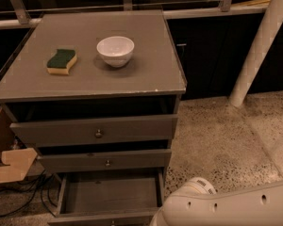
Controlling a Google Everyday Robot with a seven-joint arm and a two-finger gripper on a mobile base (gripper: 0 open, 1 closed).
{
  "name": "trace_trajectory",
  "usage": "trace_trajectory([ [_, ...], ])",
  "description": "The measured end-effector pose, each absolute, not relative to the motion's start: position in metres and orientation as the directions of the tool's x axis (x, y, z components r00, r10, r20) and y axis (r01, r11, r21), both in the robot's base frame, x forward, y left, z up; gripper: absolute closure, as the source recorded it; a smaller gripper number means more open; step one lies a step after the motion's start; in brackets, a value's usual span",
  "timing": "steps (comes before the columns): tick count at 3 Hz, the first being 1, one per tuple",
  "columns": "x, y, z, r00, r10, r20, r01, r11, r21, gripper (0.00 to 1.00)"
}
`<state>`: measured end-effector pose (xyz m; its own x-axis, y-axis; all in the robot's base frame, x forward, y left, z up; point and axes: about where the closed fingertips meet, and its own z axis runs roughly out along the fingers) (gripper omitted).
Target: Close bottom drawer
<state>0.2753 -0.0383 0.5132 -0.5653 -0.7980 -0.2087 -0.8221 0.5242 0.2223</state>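
Observation:
The grey cabinet (94, 79) has three drawers. The bottom drawer (111, 194) is pulled far out and its empty inside shows; its slim front runs along the frame's lower edge. The middle drawer front (106, 160) and the top drawer front (96, 131) stand out a little. My white arm (226, 206) lies across the bottom right corner, next to the open drawer's right side. The gripper itself is below the frame and out of view.
A white bowl (115, 50) and a green-and-yellow sponge (62, 61) sit on the cabinet top. A white post (259, 46) leans at the right. A wooden piece (9, 164) and cables (19, 192) lie left of the cabinet. Speckled floor (221, 135) spreads to the right.

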Motion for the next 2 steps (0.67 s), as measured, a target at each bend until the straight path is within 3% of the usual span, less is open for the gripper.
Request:
trace_trajectory([
  [2, 0.262, -0.058, 0.438, -0.652, -0.746, -0.137, -0.747, 0.601, 0.284, 1.00],
])
